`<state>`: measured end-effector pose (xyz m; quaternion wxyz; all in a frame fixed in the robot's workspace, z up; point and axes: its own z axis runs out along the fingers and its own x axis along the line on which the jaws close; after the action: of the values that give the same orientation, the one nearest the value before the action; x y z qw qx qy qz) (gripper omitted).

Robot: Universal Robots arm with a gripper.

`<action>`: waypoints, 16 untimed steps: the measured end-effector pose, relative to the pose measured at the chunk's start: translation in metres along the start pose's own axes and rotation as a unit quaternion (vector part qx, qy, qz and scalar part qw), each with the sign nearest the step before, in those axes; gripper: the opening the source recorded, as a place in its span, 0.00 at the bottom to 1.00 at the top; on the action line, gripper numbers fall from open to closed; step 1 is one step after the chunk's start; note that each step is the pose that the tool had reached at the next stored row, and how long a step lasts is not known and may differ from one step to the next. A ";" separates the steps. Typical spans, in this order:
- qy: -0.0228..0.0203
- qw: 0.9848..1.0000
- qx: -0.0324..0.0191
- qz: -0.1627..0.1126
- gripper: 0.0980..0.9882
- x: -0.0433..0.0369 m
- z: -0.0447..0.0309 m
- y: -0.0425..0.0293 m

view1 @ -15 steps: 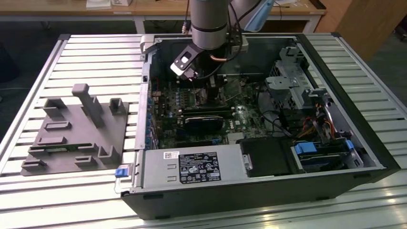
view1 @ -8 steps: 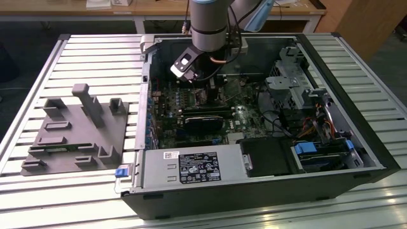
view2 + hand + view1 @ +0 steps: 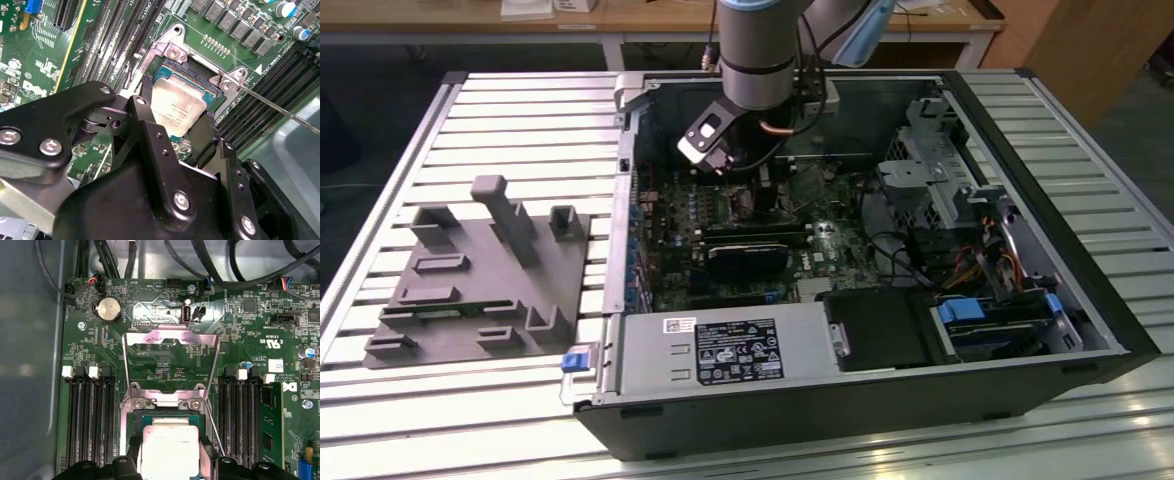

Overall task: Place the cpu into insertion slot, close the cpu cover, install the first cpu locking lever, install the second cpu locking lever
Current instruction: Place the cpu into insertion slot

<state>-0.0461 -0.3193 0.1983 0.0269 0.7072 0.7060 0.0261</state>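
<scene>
Broadly, a slatted aluminium table (image 3: 520, 110) carries an open black computer case (image 3: 854, 420) lying on its side, with a grey moulded fixture (image 3: 480, 280) beside it toward the exterior view's left. The robot arm (image 3: 761, 50) reaches down into the case over the green motherboard (image 3: 250, 325). On that board the cpu cover (image 3: 170, 338), a silver frame with a square window, is swung open and stands raised clear of the insertion slot (image 3: 167, 418), so the slot is uncovered. The gripper (image 3: 175, 117) is clenched on the cpu (image 3: 177, 105): its two black fingers (image 3: 202, 137) press against opposite edges of the chip, seen in both wrist views. The cpu sits directly over the insertion slot, slightly tilted in the second wrist view; whether it already rests in the socket cannot be told. A thin wire locking lever (image 3: 280, 107) runs out from one corner of the slot's rim, unlatched. Long black memory slots (image 3: 90, 425) flank the socket on both sides.
</scene>
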 end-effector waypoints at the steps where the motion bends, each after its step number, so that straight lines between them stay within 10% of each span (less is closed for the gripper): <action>1: 0.000 1.000 0.000 0.000 0.49 0.0002 0.0003 -0.0001; 16: 0.000 1.000 0.000 0.000 0.49 0.0014 0.0047 -0.0007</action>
<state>-0.0465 -0.3179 0.1936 0.0269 0.7072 0.7060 0.0260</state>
